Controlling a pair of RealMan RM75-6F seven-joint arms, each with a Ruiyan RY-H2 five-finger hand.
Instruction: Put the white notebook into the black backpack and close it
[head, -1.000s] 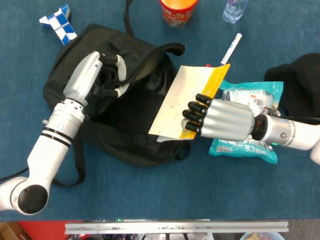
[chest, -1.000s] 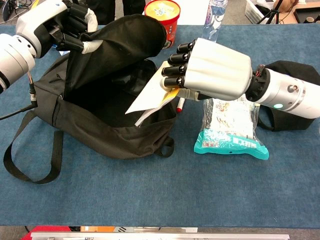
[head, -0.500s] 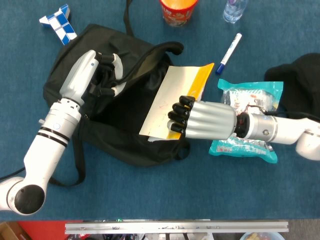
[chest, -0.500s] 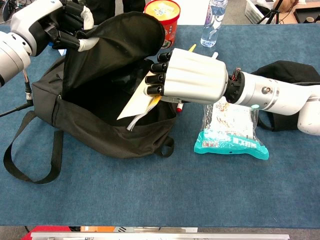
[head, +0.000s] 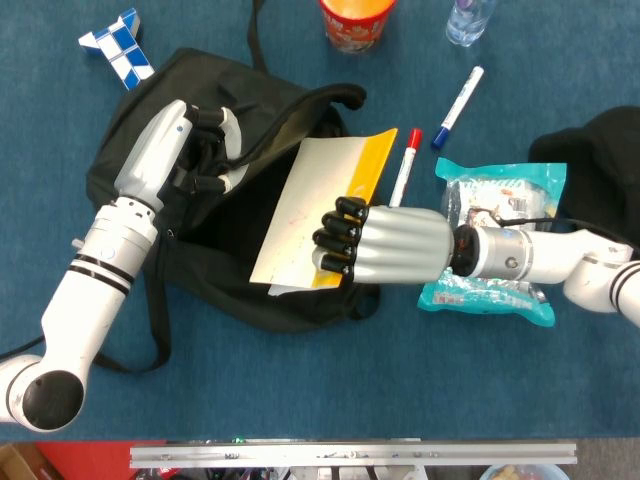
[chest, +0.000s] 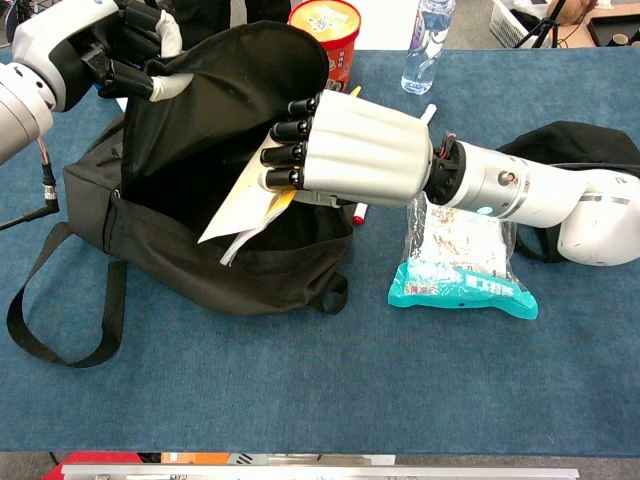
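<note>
The black backpack (head: 240, 300) (chest: 200, 270) lies on the blue table with its mouth held wide. My left hand (head: 200, 150) (chest: 125, 50) grips the lifted top flap (chest: 240, 70) at the back. The white notebook (head: 305, 215) (chest: 235, 210), which has a yellow spine strip, is tilted over the opening with its lower edge above the front rim. My right hand (head: 375, 245) (chest: 345, 150) holds the notebook along its right edge, black fingertips (head: 335, 240) curled over the cover.
Right of the bag lie a red-capped marker (head: 405, 170), a blue-capped marker (head: 458, 105) and a teal snack packet (head: 500, 290) (chest: 460, 265). A black cloth (head: 595, 155) sits at the right edge. An orange cup (head: 355, 20), a water bottle (head: 470, 18) and a blue-white puzzle (head: 118, 45) stand at the back.
My right hand has carried the notebook leftward and further over the bag's opening, uncovering the red-capped marker. The left hand keeps holding the flap up, nearly unmoved.
</note>
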